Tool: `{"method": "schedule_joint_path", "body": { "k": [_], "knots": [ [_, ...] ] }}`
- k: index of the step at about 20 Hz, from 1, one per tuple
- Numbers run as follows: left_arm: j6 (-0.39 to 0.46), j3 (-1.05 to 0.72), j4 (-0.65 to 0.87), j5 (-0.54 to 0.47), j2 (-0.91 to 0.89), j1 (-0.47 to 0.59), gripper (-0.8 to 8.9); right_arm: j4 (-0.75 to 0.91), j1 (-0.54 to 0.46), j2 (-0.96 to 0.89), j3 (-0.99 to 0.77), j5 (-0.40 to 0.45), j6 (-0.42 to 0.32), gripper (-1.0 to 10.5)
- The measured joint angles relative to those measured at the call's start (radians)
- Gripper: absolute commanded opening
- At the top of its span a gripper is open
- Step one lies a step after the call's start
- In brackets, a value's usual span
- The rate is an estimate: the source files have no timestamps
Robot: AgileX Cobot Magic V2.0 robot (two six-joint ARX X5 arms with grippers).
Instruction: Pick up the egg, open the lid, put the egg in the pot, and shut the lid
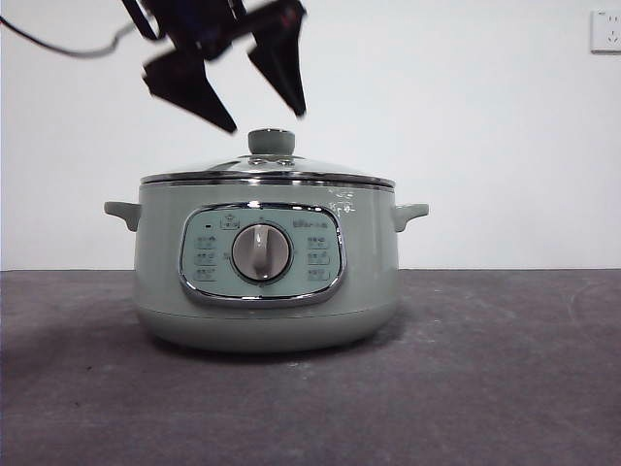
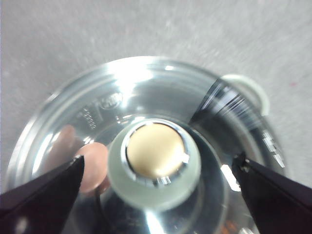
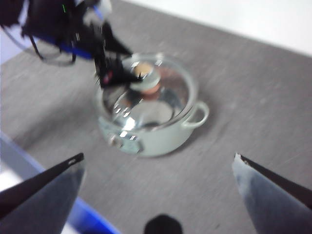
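The left gripper (image 1: 264, 115) hangs just above the pot, its two black jaws spread wide and holding nothing. Directly beneath it, between the jaws, is the round sage-green knob (image 2: 154, 165) with a cream centre, on top of the shallow domed glass lid (image 1: 267, 173) with a chrome rim. The lid sits closed on the large round sage-green electric pot (image 1: 266, 262). Through the glass, beside the knob, the small reddish-brown egg (image 2: 95, 166) lies inside the pot. The right gripper (image 3: 158, 190) hovers well away, jaws wide apart and empty.
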Motion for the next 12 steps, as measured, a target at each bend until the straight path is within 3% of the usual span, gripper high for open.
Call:
{"method": "schedule_joint_path", "body": {
  "k": [5, 9, 10, 11, 12],
  "knots": [
    [-0.006, 0.000, -0.110, 0.005, -0.100, 0.000, 5.62, -0.069, 0.000, 0.035, 0.000, -0.045, 0.003, 5.0],
    [-0.038, 0.000, -0.251, 0.119, -0.256, 0.000, 5.59, -0.091, 0.001, 0.082, 0.000, -0.046, 0.003, 4.8],
    [-0.044, 0.000, -0.290, 0.150, -0.300, 0.000, 4.86, -0.091, 0.000, 0.094, 0.000, -0.060, 0.003, 3.9],
    [-0.045, 0.000, -0.321, 0.167, -0.336, 0.000, 3.35, -0.091, 0.000, 0.103, 0.000, -0.082, 0.003, 2.8],
    [-0.046, 0.000, -0.358, 0.180, -0.375, 0.000, 0.89, -0.091, 0.001, 0.114, 0.000, -0.113, 0.003, 1.2]
  ]
}}
